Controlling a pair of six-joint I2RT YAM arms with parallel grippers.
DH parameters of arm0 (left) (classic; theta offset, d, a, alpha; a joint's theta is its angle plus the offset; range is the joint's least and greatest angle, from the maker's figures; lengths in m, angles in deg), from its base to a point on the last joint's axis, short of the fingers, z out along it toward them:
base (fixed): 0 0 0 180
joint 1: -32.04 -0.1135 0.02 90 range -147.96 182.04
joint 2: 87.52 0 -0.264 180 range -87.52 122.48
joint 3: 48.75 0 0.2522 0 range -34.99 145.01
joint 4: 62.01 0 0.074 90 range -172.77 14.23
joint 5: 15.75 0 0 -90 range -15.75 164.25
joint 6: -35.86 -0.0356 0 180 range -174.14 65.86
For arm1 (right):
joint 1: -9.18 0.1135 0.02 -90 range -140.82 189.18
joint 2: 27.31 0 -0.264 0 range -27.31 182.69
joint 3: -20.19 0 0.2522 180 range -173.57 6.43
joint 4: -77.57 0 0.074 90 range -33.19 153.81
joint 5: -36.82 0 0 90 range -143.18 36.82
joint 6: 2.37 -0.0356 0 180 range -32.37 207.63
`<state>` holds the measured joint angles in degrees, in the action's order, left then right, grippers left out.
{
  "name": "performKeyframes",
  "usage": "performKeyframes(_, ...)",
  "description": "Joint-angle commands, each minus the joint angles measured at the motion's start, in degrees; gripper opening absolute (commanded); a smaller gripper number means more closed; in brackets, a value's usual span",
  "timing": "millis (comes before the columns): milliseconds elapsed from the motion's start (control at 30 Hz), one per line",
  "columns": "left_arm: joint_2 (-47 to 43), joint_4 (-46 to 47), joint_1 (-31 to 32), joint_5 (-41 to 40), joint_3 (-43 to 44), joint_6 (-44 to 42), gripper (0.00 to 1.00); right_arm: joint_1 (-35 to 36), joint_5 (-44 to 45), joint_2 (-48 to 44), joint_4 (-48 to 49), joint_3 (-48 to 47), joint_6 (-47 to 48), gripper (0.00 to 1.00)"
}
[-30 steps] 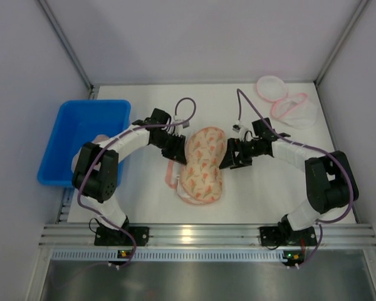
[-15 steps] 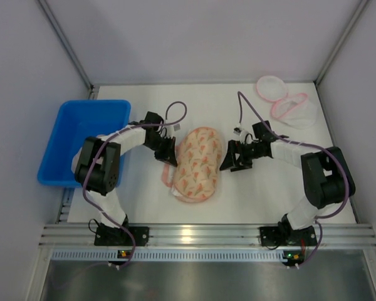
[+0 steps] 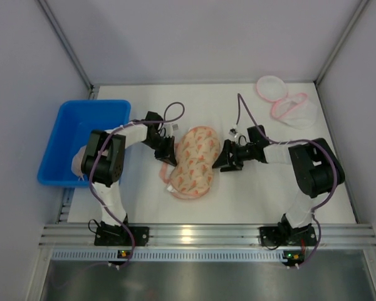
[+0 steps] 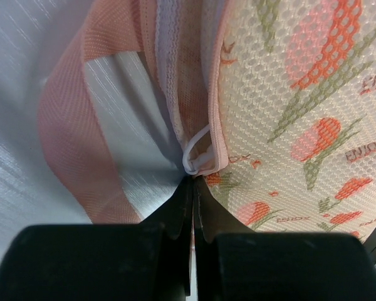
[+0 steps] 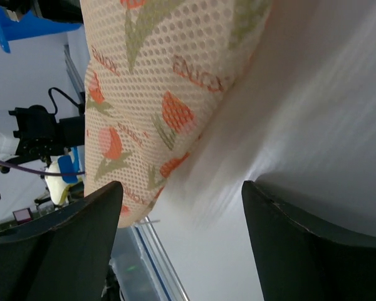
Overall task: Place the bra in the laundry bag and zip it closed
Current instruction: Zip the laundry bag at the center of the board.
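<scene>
The laundry bag (image 3: 193, 160), cream mesh with orange tulips and a pink rim, lies mid-table. In the left wrist view its zip (image 4: 169, 94) runs down to a white pull loop (image 4: 197, 153), and my left gripper (image 4: 193, 183) is shut on that pull at the bag's left edge (image 3: 168, 157). My right gripper (image 3: 220, 160) stands open just beside the bag's right edge. In the right wrist view the bag (image 5: 156, 81) lies ahead and left of the wide-open fingers (image 5: 56, 244), with only table between them. The bra is hidden.
A blue bin (image 3: 81, 135) sits at the left with something pale in its near corner. White, pink-rimmed fabric pieces (image 3: 288, 106) lie at the back right. Grey walls close in the table's left, right and back sides.
My left gripper has shut at the bag's left edge and drawn slightly left; the bag has slid a little leftward with it. My right gripper followed left, staying open.
</scene>
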<state>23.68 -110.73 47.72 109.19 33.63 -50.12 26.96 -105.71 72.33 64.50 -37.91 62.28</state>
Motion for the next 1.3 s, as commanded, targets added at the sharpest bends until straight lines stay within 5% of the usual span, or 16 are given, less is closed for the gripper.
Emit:
performKeyframes(0, 3.06, 1.30, 0.05, -5.58, 0.46, -0.50, 0.00, 3.22, -3.80, 2.58, 15.72, 1.44, -8.48, 0.77)
performKeyframes(167, 3.68, 1.65, 0.05, -5.50, 2.74, -0.50, 0.00, 6.82, -4.77, 7.23, 22.15, 1.62, -14.20, 0.60)
performKeyframes(367, -0.26, 1.56, 0.05, -5.06, 6.35, -3.48, 0.03, 6.74, -5.13, 7.33, 24.63, 0.22, -18.16, 0.00)
performKeyframes(533, -15.08, -2.20, 0.83, -7.60, 7.67, -18.64, 0.47, 6.04, -3.11, 4.87, 21.64, 0.65, -18.25, 0.00)
performKeyframes(667, -27.30, -4.06, 6.01, -14.09, 4.25, -31.56, 0.61, 6.04, -1.18, 5.04, 19.37, 0.31, -18.17, 0.00)
performKeyframes(833, -33.94, -10.82, 26.87, -27.43, 0.29, -44.25, 0.63, 6.04, -1.08, 6.53, 17.77, -0.93, -18.34, 0.00)
performKeyframes(1000, -23.68, -14.96, 45.72, -36.24, 3.44, -46.72, 0.61, 6.30, -0.55, 6.54, 16.89, -1.01, -17.46, 0.00)
performKeyframes(1267, 0.49, -28.82, 54.98, -44.16, 24.35, -48.83, 0.60, 6.65, 0.85, 6.10, 13.29, -1.54, -15.09, 0.00)
